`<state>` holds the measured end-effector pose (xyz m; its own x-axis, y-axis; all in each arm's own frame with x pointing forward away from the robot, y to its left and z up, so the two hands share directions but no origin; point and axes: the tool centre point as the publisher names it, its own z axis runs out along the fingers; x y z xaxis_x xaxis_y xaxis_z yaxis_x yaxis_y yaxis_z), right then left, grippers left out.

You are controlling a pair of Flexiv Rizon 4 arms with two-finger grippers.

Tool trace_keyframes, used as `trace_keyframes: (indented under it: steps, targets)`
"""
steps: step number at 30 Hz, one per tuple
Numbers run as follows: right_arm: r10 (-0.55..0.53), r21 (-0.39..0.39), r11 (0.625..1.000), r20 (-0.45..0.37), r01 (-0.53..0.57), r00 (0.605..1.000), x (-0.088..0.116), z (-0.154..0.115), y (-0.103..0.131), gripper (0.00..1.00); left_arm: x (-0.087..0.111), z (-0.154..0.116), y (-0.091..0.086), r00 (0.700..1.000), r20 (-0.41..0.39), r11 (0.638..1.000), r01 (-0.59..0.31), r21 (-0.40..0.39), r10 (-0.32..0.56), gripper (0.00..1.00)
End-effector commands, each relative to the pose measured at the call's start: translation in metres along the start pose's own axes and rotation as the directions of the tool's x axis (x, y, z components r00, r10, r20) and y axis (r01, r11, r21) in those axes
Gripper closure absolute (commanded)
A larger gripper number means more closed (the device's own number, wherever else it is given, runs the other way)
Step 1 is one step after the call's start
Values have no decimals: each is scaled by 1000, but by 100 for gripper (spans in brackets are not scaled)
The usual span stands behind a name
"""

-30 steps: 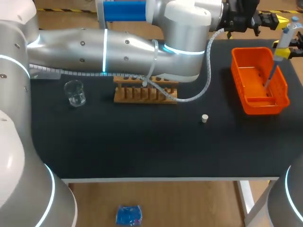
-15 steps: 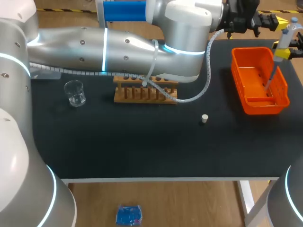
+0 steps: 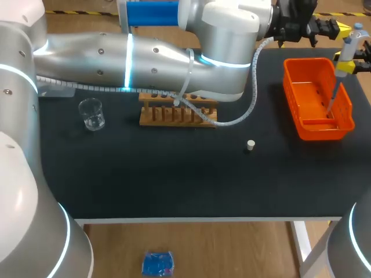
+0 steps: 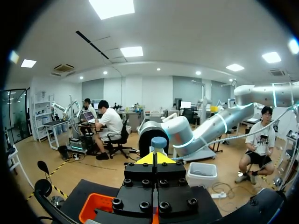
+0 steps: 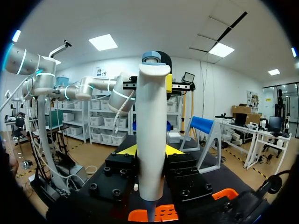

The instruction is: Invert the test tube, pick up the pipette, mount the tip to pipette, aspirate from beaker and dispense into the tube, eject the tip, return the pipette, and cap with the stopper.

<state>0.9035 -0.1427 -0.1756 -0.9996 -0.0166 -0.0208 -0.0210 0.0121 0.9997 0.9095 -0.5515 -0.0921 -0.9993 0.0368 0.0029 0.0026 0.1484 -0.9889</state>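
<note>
Orange plastic walls of the bin (image 3: pixel 323 128) ring the lower end of the pipette (image 3: pixel 346 51), and that is where our trouble could start. Our right gripper (image 5: pixel 150 151) is closed on the pipette's white body, a yellow tip pressed to each side. It holds the pipette upright at the table's far right corner, with the thin shaft reaching down inside the bin. Our left gripper (image 4: pixel 155 157) has its fingers together on nothing we can see, levelled just short of the pipette's blue-grey top.

A sideways nudge from those left tips could tilt the pipette or slide it in the grip. If we lift off-vertical, the shaft may catch the bin wall and drag the light bin toward the edge. We cannot tell whether a tip is seated; a loose one would drop on the way to the beaker (image 3: pixel 91 113), well apart at the left. Our left arm crosses close by the wooden rack (image 3: pixel 178 111), so a careless swing back could knock it. The stopper (image 3: pixel 250 145) lies loose and could roll.
</note>
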Motion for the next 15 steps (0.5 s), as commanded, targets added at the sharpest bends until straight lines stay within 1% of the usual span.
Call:
trace_keyframes:
  steps: [1, 15]
  targets:
    - [-1, 1, 1000, -5, 1, 1000, -2, 1, 7, 100, 2, 3, 11, 1000, 11, 1000, -2, 12, 2, 100]
    - [-1, 1, 1000, -5, 1, 1000, -2, 1, 7, 100, 2, 8, 14, 1000, 17, 999, -21, 36, 21, 100]
